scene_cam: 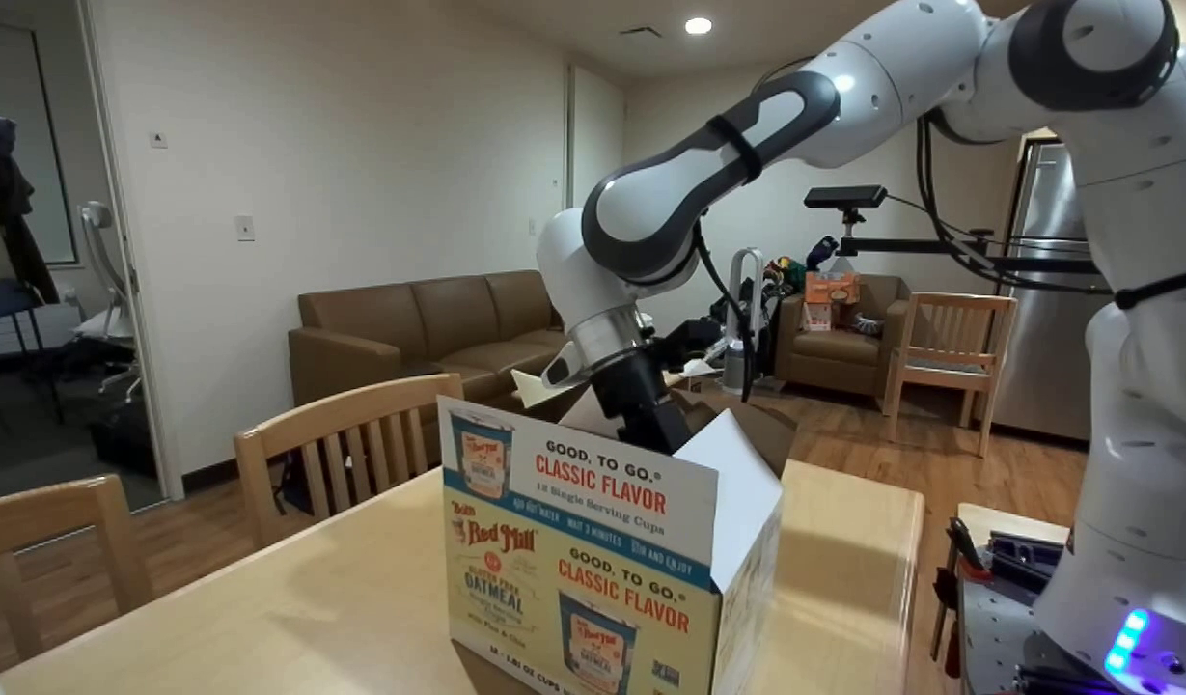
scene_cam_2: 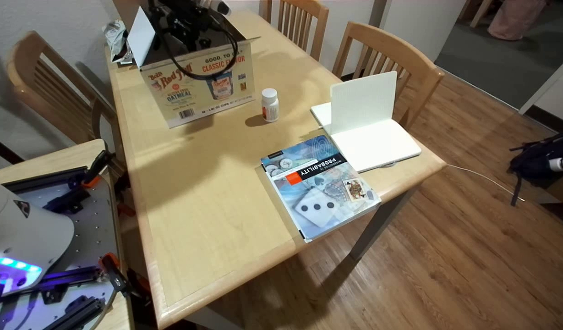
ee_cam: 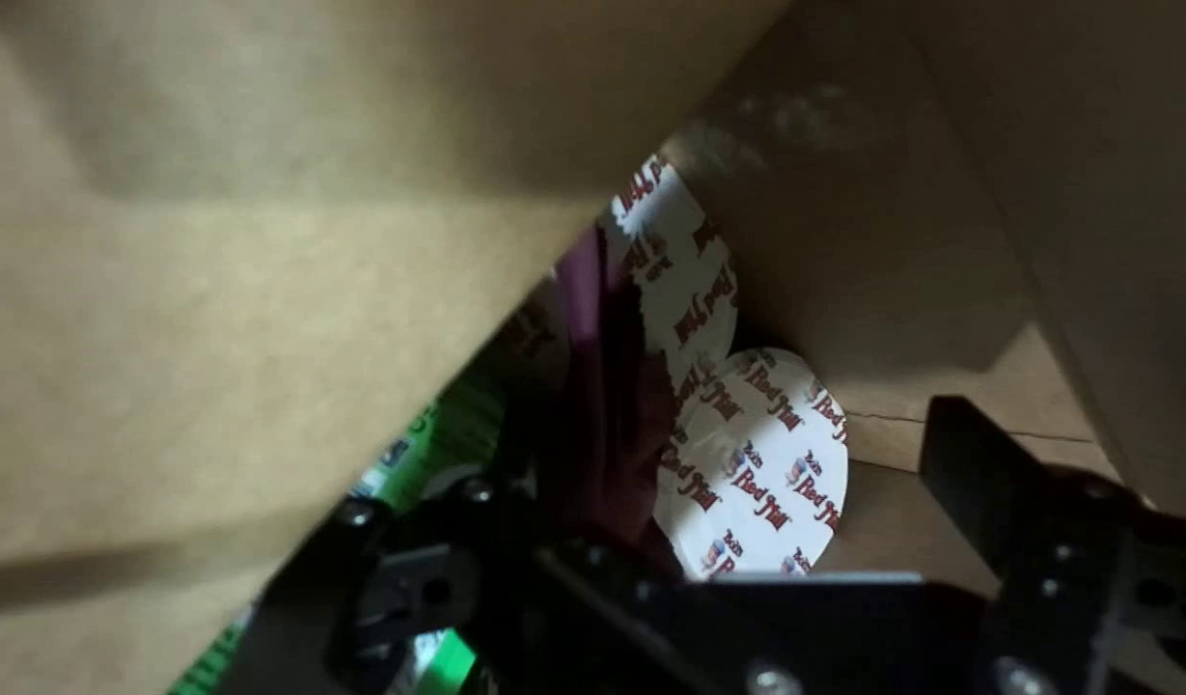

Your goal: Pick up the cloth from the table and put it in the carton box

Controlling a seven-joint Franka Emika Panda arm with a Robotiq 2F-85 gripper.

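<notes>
The carton box [scene_cam: 583, 579] stands on the pale wood table [scene_cam: 342, 598]; the box [scene_cam_2: 196, 89] and table [scene_cam_2: 208, 197] show in both exterior views. My gripper reaches down through the open top of the box, its fingertips hidden by the box walls in both exterior views. In the wrist view the gripper [ee_cam: 752, 454] is open, with a wide gap between its fingers inside the box. A dark maroon cloth [ee_cam: 631, 454] lies in the box beside the left finger, on and against white-lidded cups [ee_cam: 757, 473]. Part of the cloth is in shadow or behind the finger.
A green packet [ee_cam: 457, 434] also lies in the box. A cardboard flap [ee_cam: 216, 338] fills the wrist view's upper left. On the table are a white bottle [scene_cam_2: 270, 105], a probability book [scene_cam_2: 320, 183], an open notebook [scene_cam_2: 373, 142] and a silvery bag [scene_cam_2: 116, 41]. Chairs [scene_cam: 351, 434] line the table.
</notes>
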